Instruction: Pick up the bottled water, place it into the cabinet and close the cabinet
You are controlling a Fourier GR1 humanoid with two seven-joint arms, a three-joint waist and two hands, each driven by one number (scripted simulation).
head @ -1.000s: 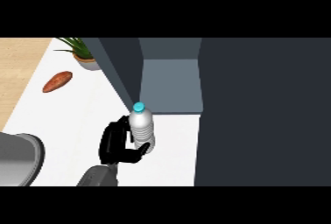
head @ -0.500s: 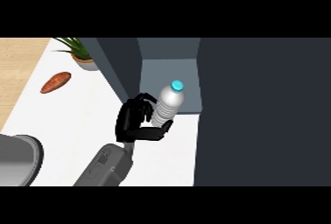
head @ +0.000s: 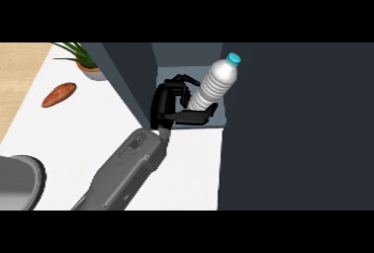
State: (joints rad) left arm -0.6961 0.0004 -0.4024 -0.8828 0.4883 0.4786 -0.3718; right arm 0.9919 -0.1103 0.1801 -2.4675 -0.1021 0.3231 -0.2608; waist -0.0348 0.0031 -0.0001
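- Left hand (head: 166, 101) curled round the bottled water (head: 215, 81): fingers hooked against its left side, thumb tucked at its base. Still gripped, not let go.
- Bottle tilted, blue cap toward the upper right, body inside the cabinet (head: 182, 54) opening, toward its right side.
- Cannot tell whether the base already rests on the cabinet floor or hangs just above it.
- Right hand nowhere in view.
- Judged progress: pick-up done, carry to the cabinet done or nearly so. Left to do: set the bottle upright, release, draw the hand out, swing the door shut.
- Tight quarters. Dark left wall of the cabinet just beside the back of the hand; large dark panel (head: 292, 123), likely the door, just beside the bottle on the right.
- Little room either side of hand plus bottle; clearest way out is straight back along the forearm toward the white counter (head: 190, 168).
- Counter bare in front of the opening, so withdrawal looks unobstructed.
- Potted plant (head: 86, 62) and reddish-brown oblong item (head: 58, 94) well off to the left, out of the path.
- Grey rounded object (head: 18, 183) at the lower-left edge; identity unclear, apart from the forearm.
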